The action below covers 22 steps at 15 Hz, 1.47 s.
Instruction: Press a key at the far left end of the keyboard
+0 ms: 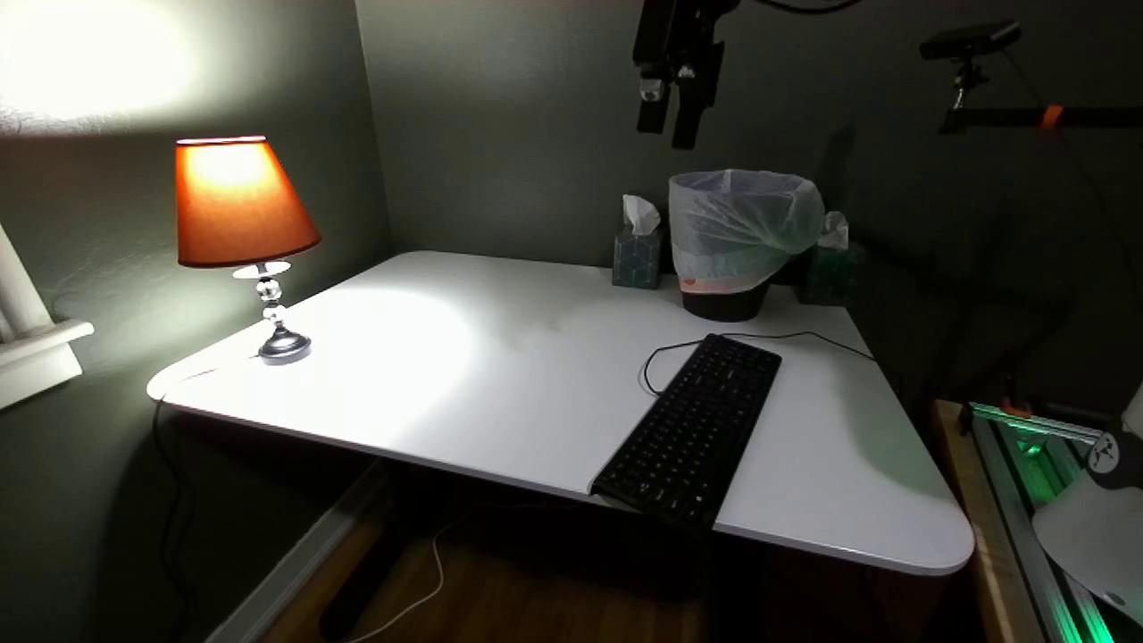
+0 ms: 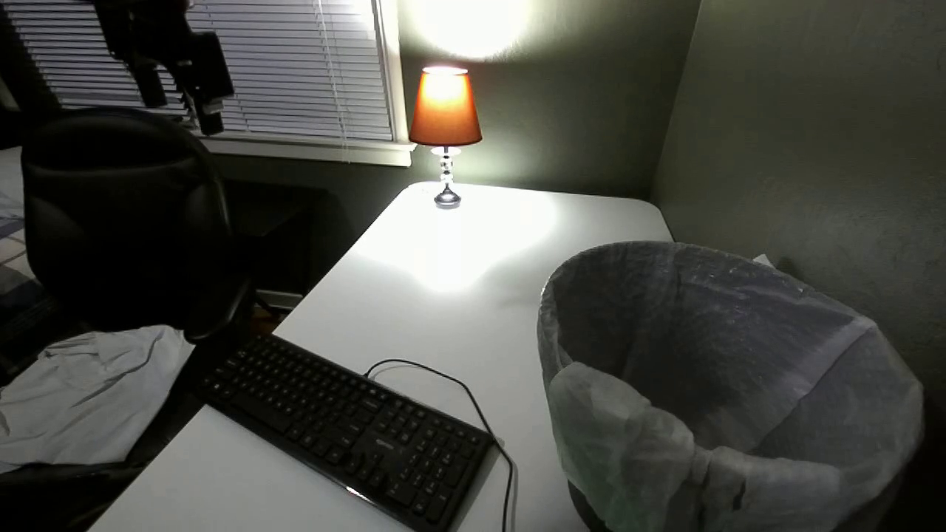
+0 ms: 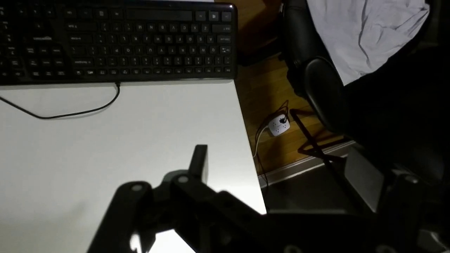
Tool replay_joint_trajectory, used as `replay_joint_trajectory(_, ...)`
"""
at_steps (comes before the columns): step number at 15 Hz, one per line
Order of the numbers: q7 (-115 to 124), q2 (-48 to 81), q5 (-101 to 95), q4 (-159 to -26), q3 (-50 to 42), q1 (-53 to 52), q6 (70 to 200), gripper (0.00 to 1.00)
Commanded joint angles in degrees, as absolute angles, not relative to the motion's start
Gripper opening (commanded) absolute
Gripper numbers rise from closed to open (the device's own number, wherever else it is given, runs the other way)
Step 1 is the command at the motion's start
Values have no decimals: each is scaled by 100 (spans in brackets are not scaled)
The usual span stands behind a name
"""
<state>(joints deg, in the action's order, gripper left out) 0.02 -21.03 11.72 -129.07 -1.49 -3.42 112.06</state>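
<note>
Keyboard (image 1: 692,429), one: on one desk (image 1: 500,384), left end jutting past the edge. Gripper (image 1: 669,134), one: raised well clear of it, spread, empty (from where I stand, touching nothing). Step, I judge: approach; next calls for lowering onto that end. Beyond: one lamp (image 1: 241,214), one lined bin (image 1: 741,232), two tissue boxes (image 1: 636,259), one office chair (image 2: 126,229).

My angular black two-fingered gripper (image 1: 669,132): round grey screw heads (image 3: 182,179). Thin black curved cable (image 1: 808,11). Rounded white arm base (image 1: 1085,540).
</note>
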Motion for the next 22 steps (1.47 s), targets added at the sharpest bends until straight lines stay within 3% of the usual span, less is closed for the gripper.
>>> replay_joint_trajectory(1, -122, -1536, 1162, -12887, -113, -280, 11097, 100)
replay_joint_trajectory(22, -212, 997, 1045, -12772, 227, -339, 11511, 100)
